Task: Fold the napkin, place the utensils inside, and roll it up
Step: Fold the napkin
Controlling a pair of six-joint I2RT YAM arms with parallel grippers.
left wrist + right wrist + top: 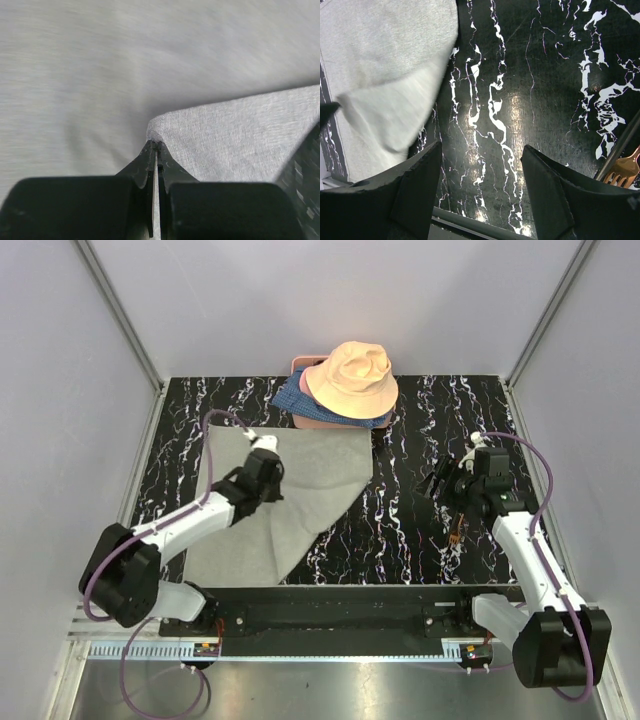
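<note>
Napkin [240, 140] corner clamped in left claw [156, 145], right claw [481, 152] apart

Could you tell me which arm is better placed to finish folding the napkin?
Left, probably: the left gripper is shut on a corner of the napkin. The right gripper is open above the table, off the napkin.

No text, label, brand, number or sign is showing legibly in any of the three views.
</note>
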